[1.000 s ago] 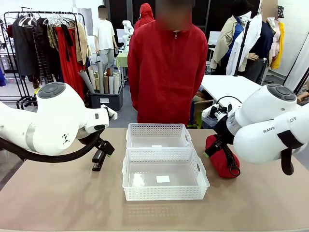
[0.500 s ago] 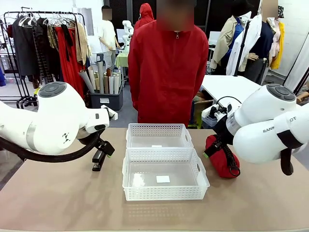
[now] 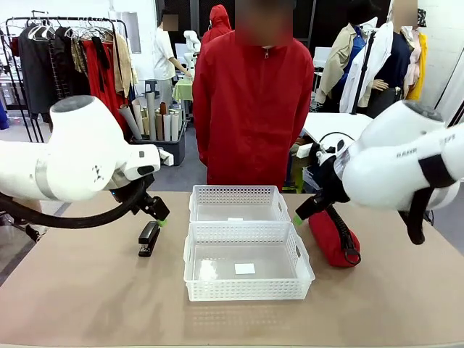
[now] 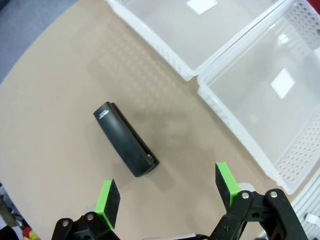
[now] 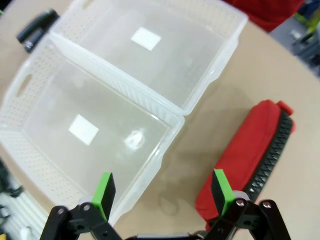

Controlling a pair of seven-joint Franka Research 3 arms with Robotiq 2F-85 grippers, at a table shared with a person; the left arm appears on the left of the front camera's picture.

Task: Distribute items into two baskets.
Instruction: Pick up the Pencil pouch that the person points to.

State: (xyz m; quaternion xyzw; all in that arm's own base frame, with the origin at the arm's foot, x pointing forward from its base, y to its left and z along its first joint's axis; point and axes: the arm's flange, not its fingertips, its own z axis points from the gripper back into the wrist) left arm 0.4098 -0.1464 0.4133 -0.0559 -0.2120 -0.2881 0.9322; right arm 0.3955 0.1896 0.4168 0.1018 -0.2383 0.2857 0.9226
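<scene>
1. Front view: My left gripper (image 3: 161, 214) hangs in the air just past the black stapler (image 3: 148, 238) and does not touch it. I see that hand from the side, so from here I cannot tell how wide it is.
2. The stapler lies flat on the table (image 3: 87, 297), just left of the near basket (image 3: 246, 291). The far basket (image 3: 239, 194) sits right behind the near one, and the two touch.
3. My right gripper (image 3: 299, 215) is tucked under my right arm. I see just one green tip poking out. The red pouch (image 3: 330, 239) lies on the table right of the baskets, and my arm covers its far end.
4. A person in a red jacket (image 3: 250, 109) stands at the far side of the table.
5. Left wrist view: My left gripper (image 4: 167, 192) has its fingers wide apart with nothing in between. The stapler (image 4: 125, 146) lies on the table, whole and easy to see, a bit above my green pads. Both baskets run off the picture's top and right edges. I cannot tell which one is which.
6. Right wrist view: My right gripper (image 5: 162, 190) is spread wide too, and it holds nothing. The pouch (image 5: 245, 155) lies beside the baskets, and one finger hides its lower end. The stapler (image 5: 37, 24) is small and blurry in the top left corner.
</scene>
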